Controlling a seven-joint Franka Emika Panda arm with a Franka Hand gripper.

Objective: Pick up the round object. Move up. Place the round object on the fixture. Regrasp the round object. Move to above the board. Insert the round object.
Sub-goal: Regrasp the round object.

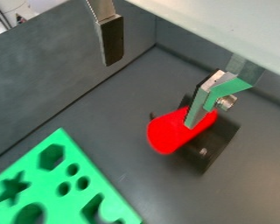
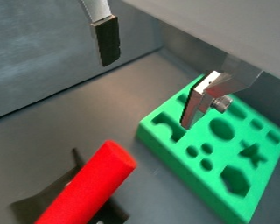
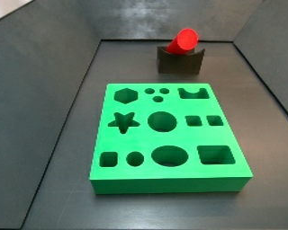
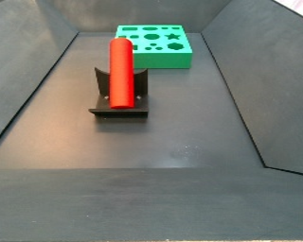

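Note:
The round object (image 1: pixel 170 132) is a red peg lying in the notch of the dark fixture (image 1: pixel 213 145). Both side views show it resting there (image 3: pixel 184 39) (image 4: pixel 118 66), with one end jutting past the fixture (image 4: pixel 120 105). The green board (image 3: pixel 168 135) with its shaped holes lies flat on the floor, apart from the fixture (image 3: pixel 180 62). My gripper (image 1: pixel 156 92) hangs above the floor, open, its fingers (image 1: pixel 112 39) wide apart with nothing between them. It appears in both wrist views (image 2: pixel 150 94) and in neither side view. The peg (image 2: pixel 95 184) and board (image 2: pixel 224 153) lie below it.
Sloping dark grey walls (image 1: pixel 49 61) enclose the floor on all sides (image 3: pixel 44 108). The board (image 4: pixel 157 45) sits close to one end wall and the fixture toward the middle of the floor.

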